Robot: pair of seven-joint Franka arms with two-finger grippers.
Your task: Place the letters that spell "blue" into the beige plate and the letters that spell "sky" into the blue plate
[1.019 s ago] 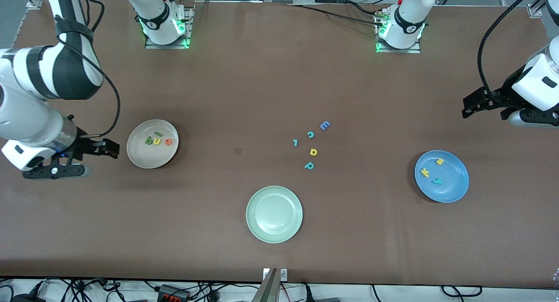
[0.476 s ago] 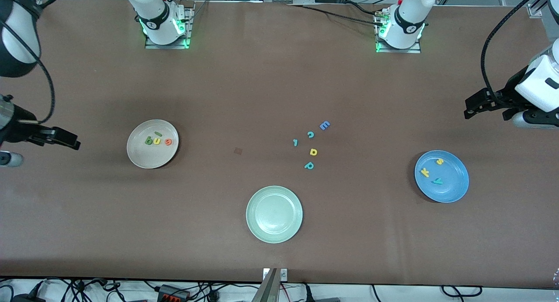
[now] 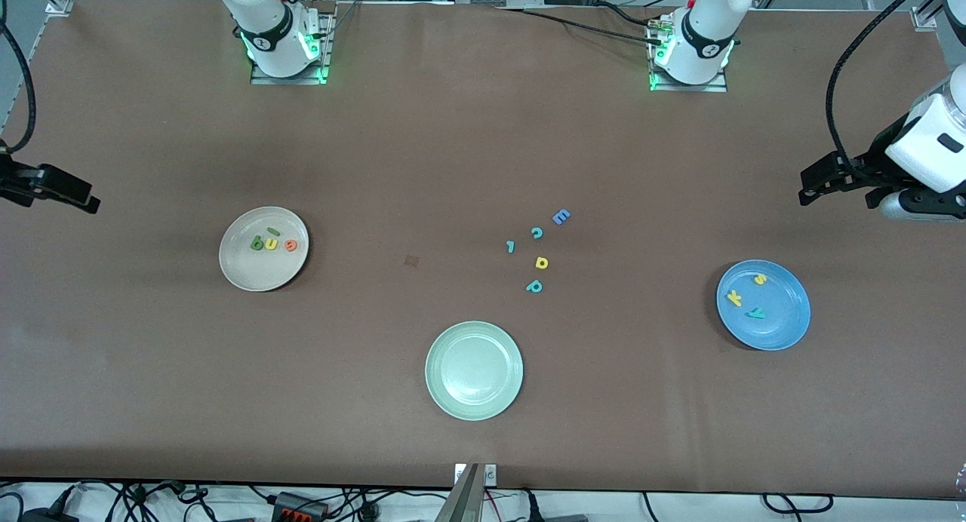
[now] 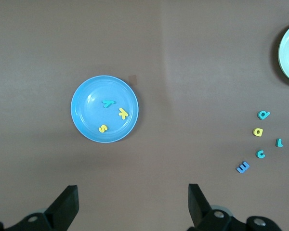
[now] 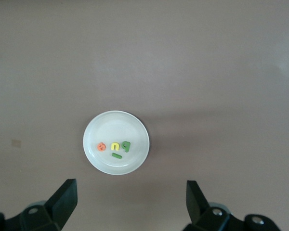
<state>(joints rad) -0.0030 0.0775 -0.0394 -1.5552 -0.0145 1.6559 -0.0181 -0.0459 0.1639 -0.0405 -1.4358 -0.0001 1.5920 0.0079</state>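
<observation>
While the left arm waits at one end of the worktop and the right arm still moves up and away at the other, the left pincer [image 4: 130, 204] and right pincer [image 5: 130, 202] stand wide and empty. The beige plate [image 3: 240, 269] holds four letters: b [image 3: 256, 244], u [image 3: 272, 243] and e [image 3: 290, 244] in a row, with the l [image 3: 273, 231] lying along the row. The blue plate [image 3: 785, 330] holds three: s [image 3: 761, 279], k [image 3: 733, 299], y [image 3: 756, 313]. Five loose letters [image 3: 541, 262] lie between the plates.

A plain beige plate [image 3: 243, 277] is showing dark green, green, yellow and orange letters [image 3: 273, 243]. A bright blue plate [image 3: 785, 333] is carrying two yellow letters and a teal one [image 3: 746, 299]. The table [image 3: 423, 152] is showing plain brown.
</observation>
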